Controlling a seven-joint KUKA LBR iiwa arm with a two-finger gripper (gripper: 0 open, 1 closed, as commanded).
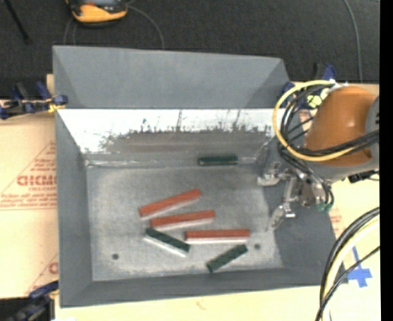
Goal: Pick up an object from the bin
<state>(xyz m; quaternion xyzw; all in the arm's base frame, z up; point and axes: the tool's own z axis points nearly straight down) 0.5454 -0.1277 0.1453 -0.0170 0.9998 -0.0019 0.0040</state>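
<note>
Orange cover [337, 122] above gripper [283, 209], by bin [303, 246] right wall.

A grey bin [73, 212] — with red-orange bars [170, 203] and dark green bars [217, 160].

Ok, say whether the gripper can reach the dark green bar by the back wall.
Probably yes: the dark green bar lies alone, nothing on it, gripper to its right, though the back wall may hinder.
</note>
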